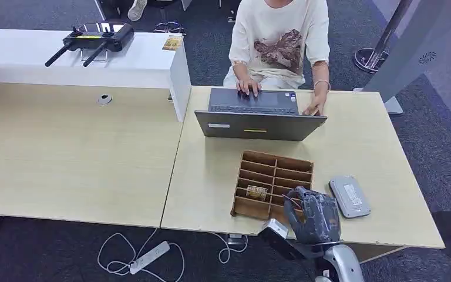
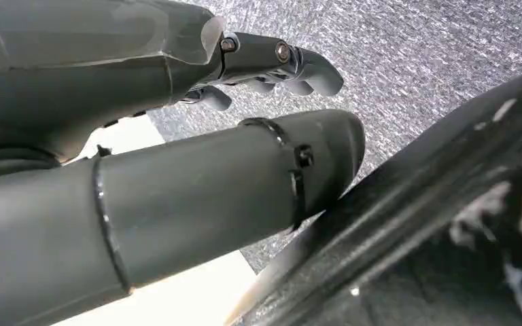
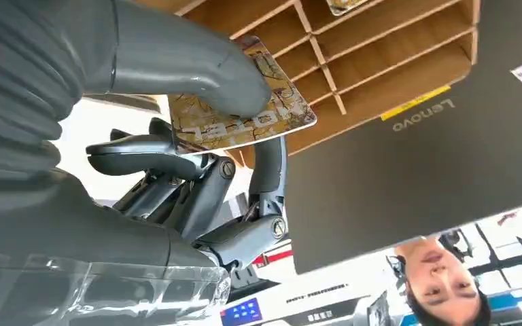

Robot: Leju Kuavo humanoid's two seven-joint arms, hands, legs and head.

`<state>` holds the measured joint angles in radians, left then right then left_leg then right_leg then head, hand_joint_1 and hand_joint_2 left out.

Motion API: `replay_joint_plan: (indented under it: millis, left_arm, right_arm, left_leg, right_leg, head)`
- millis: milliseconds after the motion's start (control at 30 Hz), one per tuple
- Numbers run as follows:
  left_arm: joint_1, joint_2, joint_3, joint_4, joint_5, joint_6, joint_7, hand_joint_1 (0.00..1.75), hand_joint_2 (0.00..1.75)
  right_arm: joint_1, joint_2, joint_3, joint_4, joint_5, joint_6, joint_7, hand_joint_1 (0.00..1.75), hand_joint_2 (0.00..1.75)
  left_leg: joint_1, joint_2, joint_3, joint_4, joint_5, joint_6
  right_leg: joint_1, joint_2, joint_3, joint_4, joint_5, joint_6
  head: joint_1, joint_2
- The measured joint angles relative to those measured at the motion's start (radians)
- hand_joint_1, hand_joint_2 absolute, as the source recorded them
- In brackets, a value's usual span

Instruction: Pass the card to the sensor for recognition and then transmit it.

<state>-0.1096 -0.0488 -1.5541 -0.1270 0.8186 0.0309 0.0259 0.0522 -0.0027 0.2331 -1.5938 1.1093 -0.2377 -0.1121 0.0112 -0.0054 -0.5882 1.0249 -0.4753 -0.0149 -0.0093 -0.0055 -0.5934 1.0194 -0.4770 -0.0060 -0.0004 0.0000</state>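
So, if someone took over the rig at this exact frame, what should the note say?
Right hand: pinches a patterned card between thumb and fingers, above the wooden divider box.
Left hand: holds nothing, hanging over the carpet.
Things: grey sensor lies on the table right of the box; another card sits in a compartment.
Done: card picked up.
Left: present it to the sensor, then hand it on.

The counter (image 1: 82, 158) has a pale matt wood-look top, and the slotted organizer (image 1: 273, 176) looks like plain brown cardboard or thin wood. The card (image 3: 245, 112) is glossy and printed; the laptop (image 3: 408, 156) lid is smooth matt grey. The floor (image 2: 408, 54) is rough grey carpet.
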Motion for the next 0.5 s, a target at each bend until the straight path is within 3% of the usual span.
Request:
replay_joint_plan:
  millis: [500]
  left_arm:
    - [0.0,0.0,0.0,0.0,0.01,0.0,-0.003,0.0,0.0]
  right_arm:
    - [-0.012,-0.003,0.0,-0.002,-0.018,-0.003,-0.016,1.75,1.75]
  left_leg:
    - [0.0,0.0,0.0,0.0,0.0,0.0]
  right_leg:
    - [0.0,0.0,0.0,0.0,0.0,0.0]
  head:
    - [0.0,0.0]
